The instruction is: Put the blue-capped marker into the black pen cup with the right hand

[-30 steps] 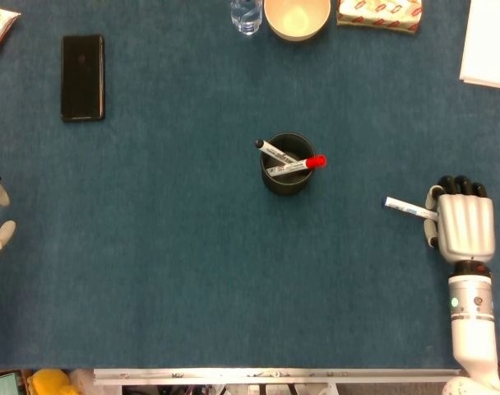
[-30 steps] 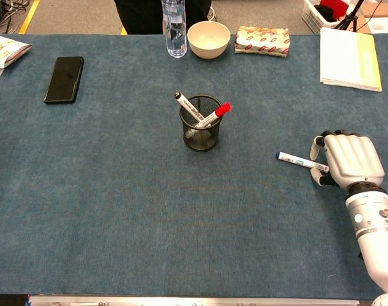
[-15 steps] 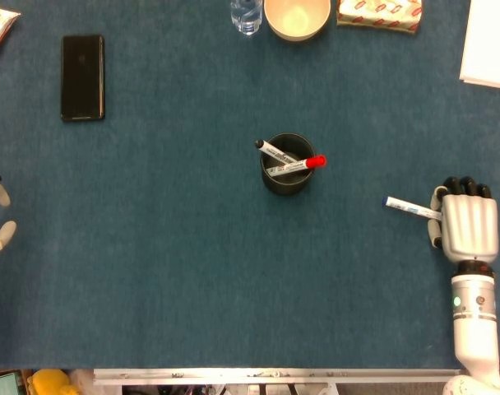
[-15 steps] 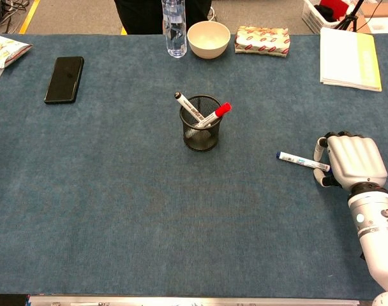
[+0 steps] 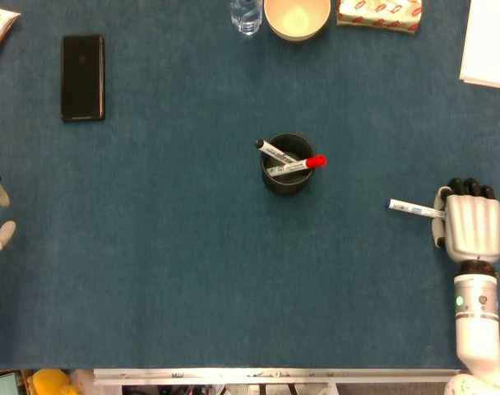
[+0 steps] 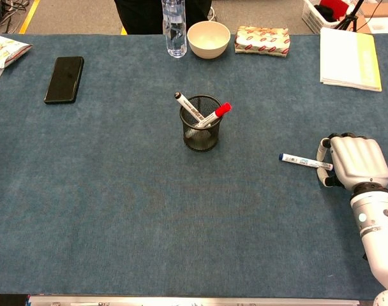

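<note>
Right hand [image 5: 468, 228] clamps its fingers [image 6: 321, 150] on the blue-capped marker [image 5: 414, 209] at the surface's [image 6: 117, 191] right edge, well apart from the pen cup [image 5: 287, 174].

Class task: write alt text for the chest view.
The robot's right hand holds a blue-capped white marker low over the blue cloth table, right of a black mesh pen cup containing two markers.
</note>
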